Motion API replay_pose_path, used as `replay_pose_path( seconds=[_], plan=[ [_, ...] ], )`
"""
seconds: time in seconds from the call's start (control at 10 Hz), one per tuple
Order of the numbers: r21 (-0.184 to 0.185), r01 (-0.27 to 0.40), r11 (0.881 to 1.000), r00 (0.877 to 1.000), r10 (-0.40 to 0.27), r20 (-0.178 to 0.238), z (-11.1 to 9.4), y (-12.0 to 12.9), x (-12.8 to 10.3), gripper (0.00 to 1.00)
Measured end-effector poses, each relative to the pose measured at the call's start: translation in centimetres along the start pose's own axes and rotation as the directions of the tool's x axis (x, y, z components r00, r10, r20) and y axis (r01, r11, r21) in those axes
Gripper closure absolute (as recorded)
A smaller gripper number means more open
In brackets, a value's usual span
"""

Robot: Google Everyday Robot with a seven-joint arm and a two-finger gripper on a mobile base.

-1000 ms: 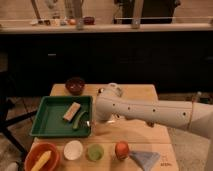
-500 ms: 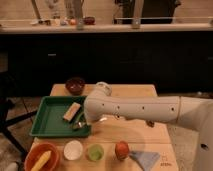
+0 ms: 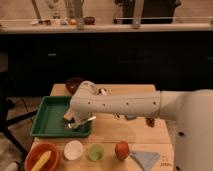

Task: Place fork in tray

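Observation:
The green tray (image 3: 47,120) lies at the table's left side. My gripper (image 3: 76,121) hangs under the white arm, low over the tray's right part. It is shut on the slim silver fork (image 3: 85,121), which sticks out roughly level toward the right, across the tray's right rim. The arm hides most of the gripper. A small tan object (image 3: 67,116) lies in the tray right beside the gripper, partly hidden by the arm.
An orange bowl (image 3: 31,159) holding a yellow item, a white bowl (image 3: 73,150), a green cup (image 3: 95,151), a reddish fruit (image 3: 122,149) and a blue cloth (image 3: 146,159) line the front edge. A dark bowl (image 3: 74,84) sits behind the tray.
The arm has swung left, carrying the gripper and the fork from beside the tray's right rim to over the tray's right part.

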Motion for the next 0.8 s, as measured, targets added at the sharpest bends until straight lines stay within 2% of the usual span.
replay_pose_path(
  seconds=[0.3, 0.8],
  plan=[
    [-0.027, 0.048, 0.998, 0.999, -0.048, 0.011, 2.1, -1.4, -2.6, 1.00],
    [-0.059, 0.072, 0.996, 0.997, -0.072, 0.006, 4.3, -3.3, -4.0, 1.00]
  ],
)
